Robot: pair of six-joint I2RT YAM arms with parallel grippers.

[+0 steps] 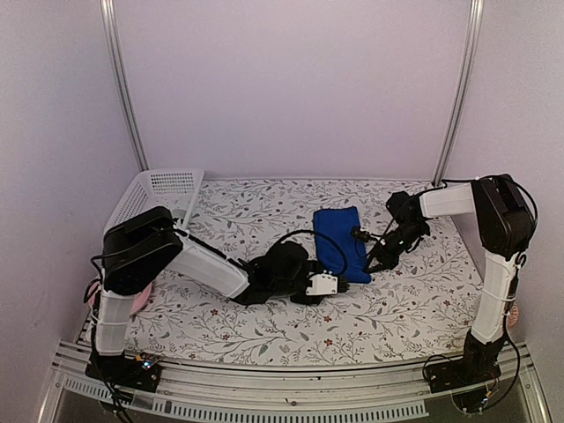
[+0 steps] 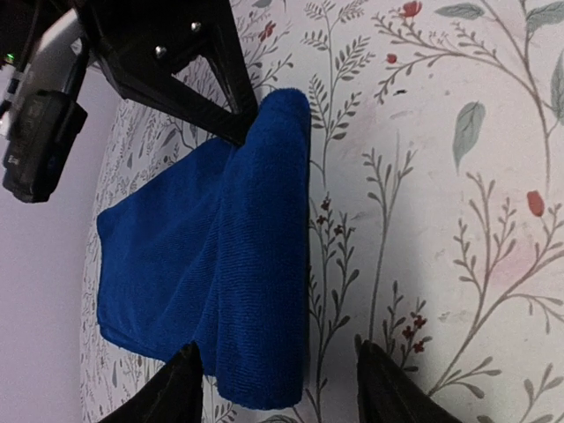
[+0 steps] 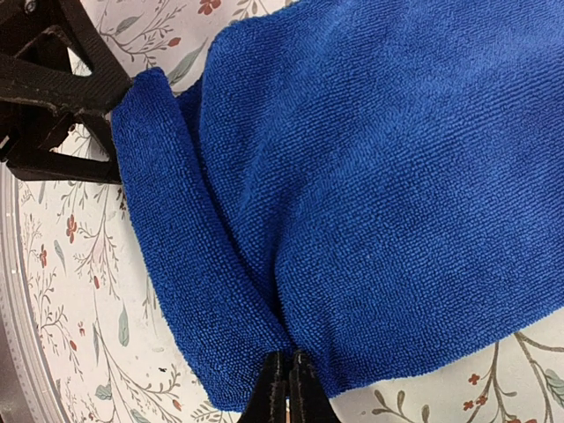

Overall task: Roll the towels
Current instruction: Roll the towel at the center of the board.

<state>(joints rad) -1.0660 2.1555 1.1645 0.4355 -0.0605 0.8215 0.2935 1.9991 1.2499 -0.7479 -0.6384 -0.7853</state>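
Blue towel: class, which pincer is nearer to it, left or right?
Right. The right pincer is shut on the blue towel's folded edge; the left pincer stands open astride the fold's other end, contact unclear.

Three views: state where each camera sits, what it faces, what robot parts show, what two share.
Top external: above, behind the bases, looking down on the table; left gripper and right gripper meet at the blue towel.
Left wrist: on the left arm, facing the towel's rolled edge; its open fingers at bottom.
Right wrist: on the right arm, close over the towel; its fingers shut on the fold.
Shared: each wrist view shows the other gripper.
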